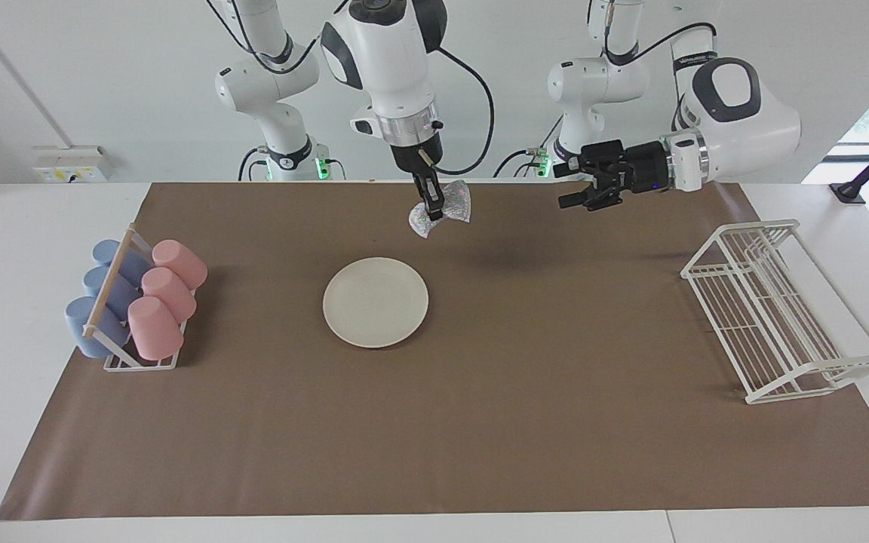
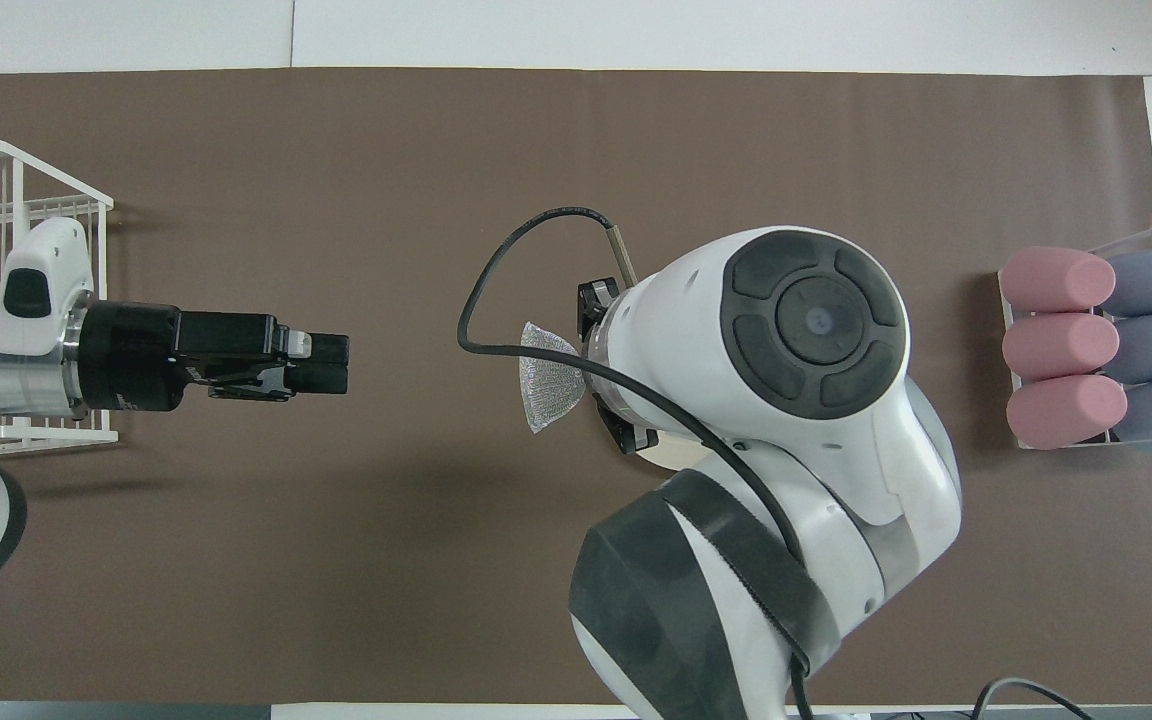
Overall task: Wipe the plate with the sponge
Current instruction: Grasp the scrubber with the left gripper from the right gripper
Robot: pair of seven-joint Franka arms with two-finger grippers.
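Observation:
The cream-white plate (image 1: pixel 375 302) lies flat on the brown mat in the middle of the table. In the overhead view only a sliver of the plate (image 2: pixel 671 458) shows under the right arm. My right gripper (image 1: pixel 434 208) hangs high over the mat just off the plate's rim, toward the left arm's end, shut on the silvery mesh sponge (image 1: pixel 459 205). The sponge (image 2: pixel 548 380) droops from the fingers and touches nothing. My left gripper (image 1: pixel 569 186) is open and holds nothing. It hovers level over bare mat, its fingers pointing toward the sponge; the left gripper (image 2: pixel 331 362) stays apart from it.
A rack of pink and blue cups (image 1: pixel 136 305) lying on their sides stands at the right arm's end of the mat. A white wire dish rack (image 1: pixel 774 309) stands at the left arm's end. The brown mat (image 1: pixel 480 422) covers most of the table.

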